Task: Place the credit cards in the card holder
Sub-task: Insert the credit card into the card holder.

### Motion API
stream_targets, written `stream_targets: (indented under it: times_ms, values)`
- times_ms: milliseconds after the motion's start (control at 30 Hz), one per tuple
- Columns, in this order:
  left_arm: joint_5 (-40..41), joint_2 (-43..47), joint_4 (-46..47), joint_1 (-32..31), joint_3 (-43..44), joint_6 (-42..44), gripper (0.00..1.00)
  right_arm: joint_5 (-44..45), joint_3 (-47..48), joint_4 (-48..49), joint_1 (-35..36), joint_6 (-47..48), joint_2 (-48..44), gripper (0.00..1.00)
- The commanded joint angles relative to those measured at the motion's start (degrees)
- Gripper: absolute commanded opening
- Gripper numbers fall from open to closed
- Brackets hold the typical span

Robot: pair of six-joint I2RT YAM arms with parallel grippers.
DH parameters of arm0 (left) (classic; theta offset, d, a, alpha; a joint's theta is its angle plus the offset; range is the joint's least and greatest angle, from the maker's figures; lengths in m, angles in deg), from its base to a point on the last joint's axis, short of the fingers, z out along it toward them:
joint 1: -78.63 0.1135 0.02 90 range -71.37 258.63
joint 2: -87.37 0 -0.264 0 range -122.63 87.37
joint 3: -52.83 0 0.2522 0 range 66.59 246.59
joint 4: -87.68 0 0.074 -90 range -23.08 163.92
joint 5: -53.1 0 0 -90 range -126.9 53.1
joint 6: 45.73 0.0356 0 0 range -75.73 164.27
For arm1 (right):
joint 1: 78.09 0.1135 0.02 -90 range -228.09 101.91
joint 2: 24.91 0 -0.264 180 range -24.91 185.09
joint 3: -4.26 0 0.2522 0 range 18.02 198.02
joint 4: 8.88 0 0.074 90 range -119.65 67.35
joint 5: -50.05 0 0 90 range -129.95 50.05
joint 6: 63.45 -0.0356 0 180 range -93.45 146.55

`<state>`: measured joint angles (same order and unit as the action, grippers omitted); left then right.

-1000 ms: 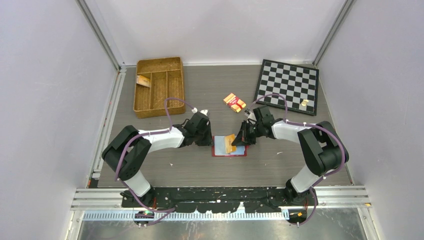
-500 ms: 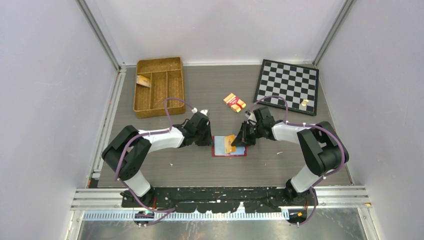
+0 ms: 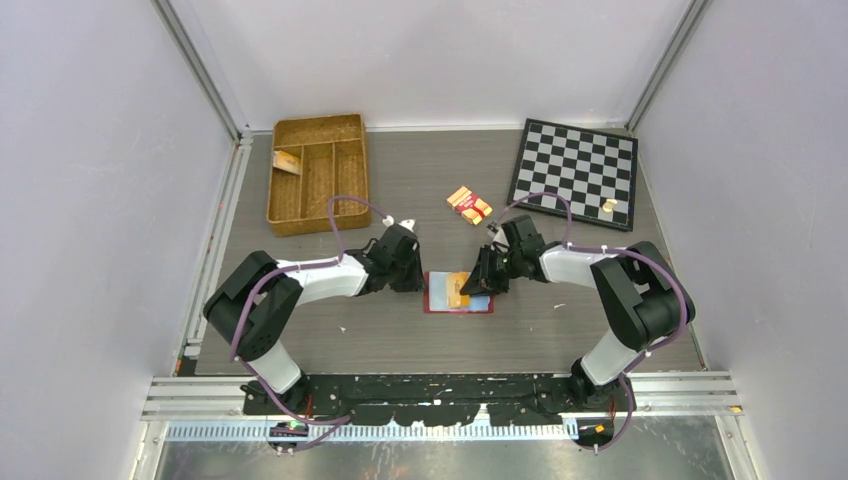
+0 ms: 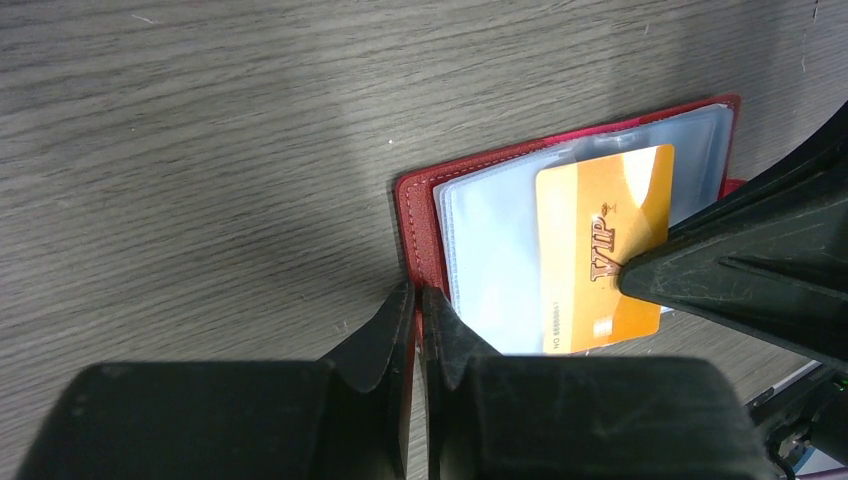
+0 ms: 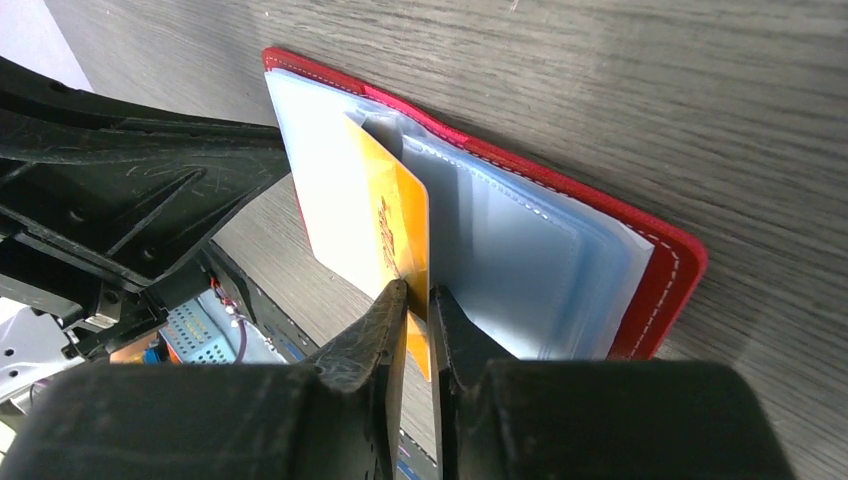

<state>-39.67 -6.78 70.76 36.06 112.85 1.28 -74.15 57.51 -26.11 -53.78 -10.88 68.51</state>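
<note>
The dark-red card holder lies open on the table, its clear bluish sleeves facing up. My left gripper is shut on the holder's red left edge and pins it down. My right gripper is slightly open around an orange-yellow "VIP" credit card. The card's far end is partly inside a sleeve of the holder. The card also shows in the left wrist view and the top view. No other loose cards are visible.
An orange-and-red banded pack lies behind the holder. A checkerboard with a small tan piece sits at back right. A brown wicker divided tray stands at back left, with a small item inside.
My right gripper has barely moved and has started to open around the card at the holder's sleeves. The left gripper stays shut on the holder's edge.
</note>
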Motion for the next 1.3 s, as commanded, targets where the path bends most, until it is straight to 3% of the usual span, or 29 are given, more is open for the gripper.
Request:
stream_targets:
  times_ms: [0,167,467,667,1267]
  values:
    - [-0.32,-0.87,-0.15,-0.15,-1.78,0.46,0.08,2.29,0.95,-0.42,1.20,-0.01,0.88,0.19]
    - [-0.96,-0.94,0.88,-0.15,-2.14,0.09,0.08,4.16,2.42,-2.39,2.12,0.38,0.66,0.22]
    - [-0.50,-0.80,0.87,-0.17,-2.49,0.18,0.06,10.27,4.56,-9.00,3.42,2.00,-3.40,0.40]
    - [-0.56,-0.63,0.96,-0.15,-2.57,0.35,0.05,12.60,5.56,-10.74,4.26,2.19,-4.85,0.46]
    - [-1.67,-0.86,2.58,-0.15,-3.44,0.00,0.02,11.31,8.22,-7.32,7.51,0.69,-1.24,0.39]
